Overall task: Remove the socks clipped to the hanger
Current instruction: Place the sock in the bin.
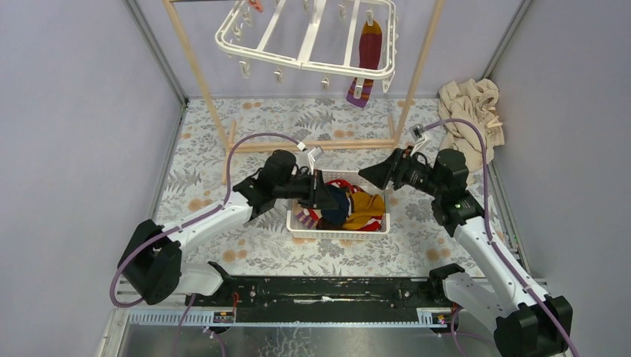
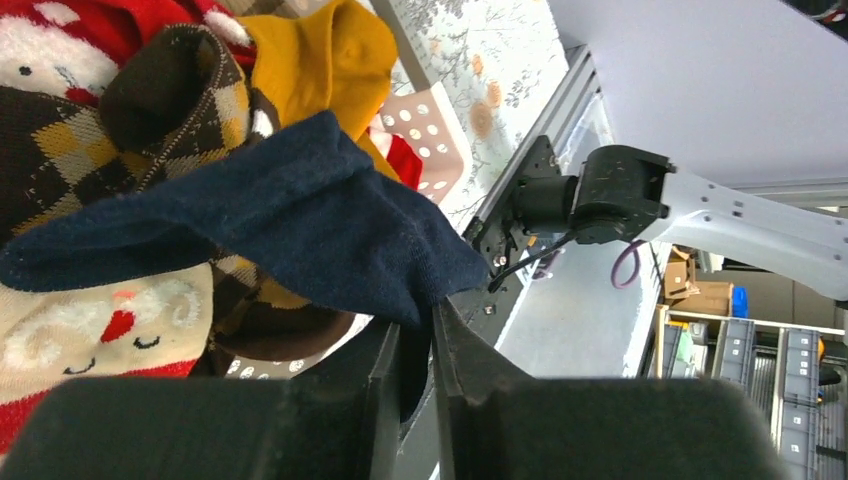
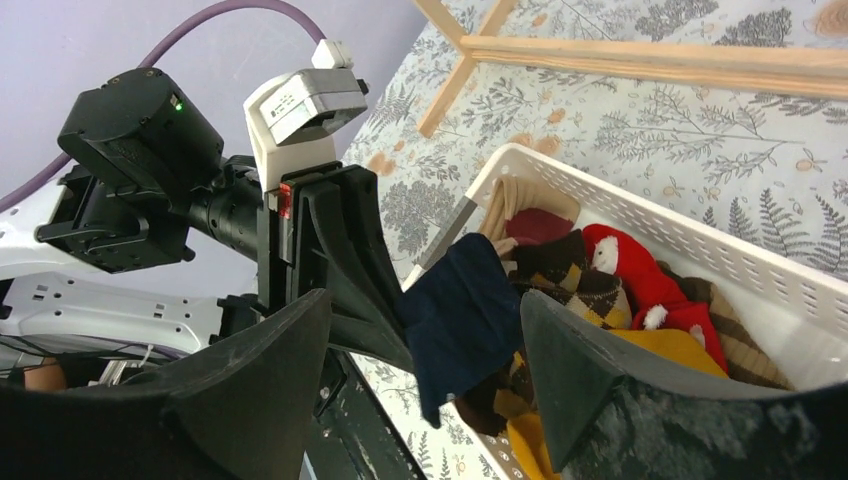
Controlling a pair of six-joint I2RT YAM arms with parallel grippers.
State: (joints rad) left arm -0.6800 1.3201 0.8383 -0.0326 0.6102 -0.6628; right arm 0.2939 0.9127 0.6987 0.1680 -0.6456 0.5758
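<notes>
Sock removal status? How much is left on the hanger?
Done: socks piled in the basket. In hand: left hand holds a navy sock over that pile; right hand open, empty. Left: a striped sock clipped on the hanger, perhaps a reddish item at its far edge.

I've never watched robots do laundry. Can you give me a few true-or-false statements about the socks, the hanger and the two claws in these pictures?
1. The left gripper pinches a navy sock above the white basket. True.
2. The hanger has no socks on it. False: a purple-striped sock hangs clipped near its right side.
3. The right gripper is clamped on a mustard sock. False: its jaws stand wide apart with nothing between them.
4. Several socks lie in the basket. True.
5. The basket hangs from the wooden frame. False: it sits on the table between the two arms.
</notes>
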